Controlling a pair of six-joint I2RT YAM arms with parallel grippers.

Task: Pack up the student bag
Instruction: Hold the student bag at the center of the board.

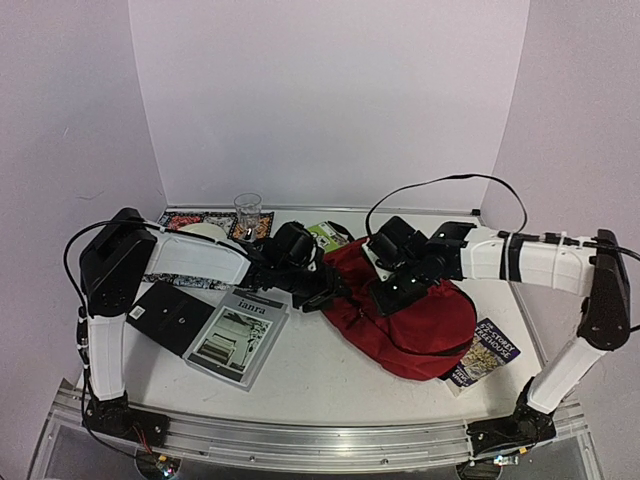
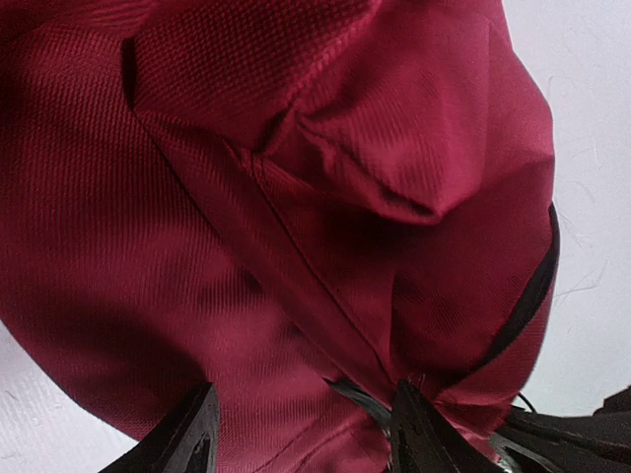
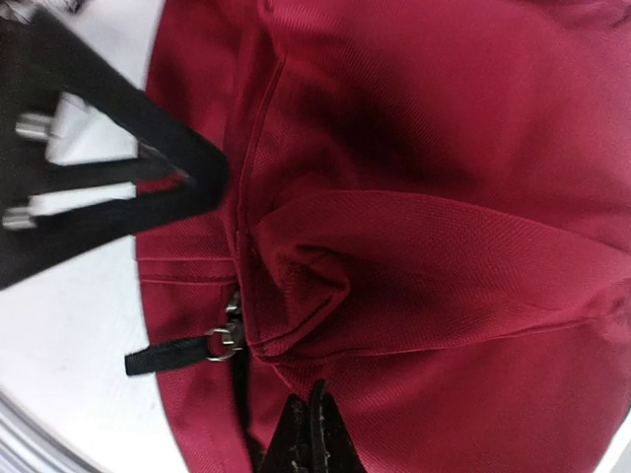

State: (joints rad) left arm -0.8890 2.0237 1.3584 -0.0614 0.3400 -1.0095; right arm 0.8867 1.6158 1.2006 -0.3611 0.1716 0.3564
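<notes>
The student bag (image 1: 425, 320) lies slumped on the table right of centre, dark red with black straps. My left gripper (image 1: 322, 288) is at the bag's left end. In the left wrist view it (image 2: 306, 409) stands open, its dark fingers (image 2: 187, 439) wide apart with the red cloth and a black seam bulging between them. My right gripper (image 1: 388, 292) is over the bag's upper left part. Seen from the right wrist, that gripper (image 3: 315, 399) is shut, its tips against the red cloth beside a zip pull (image 3: 182, 353) with a black tab. Whether anything thin is pinched there I cannot tell.
A magazine (image 1: 240, 335) and a black flat board (image 1: 170, 315) lie left of the bag. A clear glass (image 1: 248, 212), a white roll (image 1: 200, 232) and a green packet (image 1: 325, 235) sit along the back. A small book (image 1: 482, 352) lies at the bag's right.
</notes>
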